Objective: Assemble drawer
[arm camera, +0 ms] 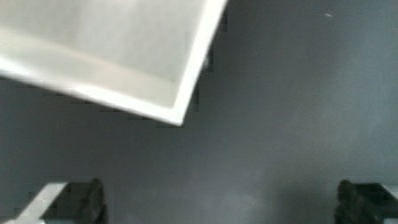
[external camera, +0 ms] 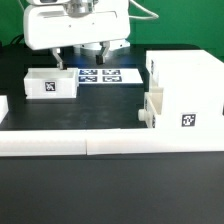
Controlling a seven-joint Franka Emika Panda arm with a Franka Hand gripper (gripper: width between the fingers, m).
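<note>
Two white parts of the drawer catch the eye first in the exterior view: a small tray [external camera: 50,83], open at the top, sits toward the exterior view's left with a black-and-white tag [external camera: 46,87] on its front wall, and the large boxy housing [external camera: 185,92] stands well apart from it at the exterior view's right, carrying its own tag [external camera: 187,121] low on the front. A second small piece [external camera: 150,110] sits tight against the housing's near-left side; I cannot tell whether it is pushed in or only touching. Between the small tray and the housing, farther back, the marker board [external camera: 100,75] lies flat on the dark surface [external camera: 100,112]. A long low border wall [external camera: 110,143] runs across the front. The end effector [external camera: 80,58] hangs under the arm's white body, above the gap between the small tray and the marker board, gripping nothing. From the wrist view, the two dark fingertips [arm camera: 71,200] stand far apart at the edges, so the end effector [arm camera: 221,200] is spread wide with only bare surface [arm camera: 267,110] between them. One corner of the small tray [arm camera: 98,50] shows, its pale inside floor and rim tilted across the picture, clear of both fingertips.
</note>
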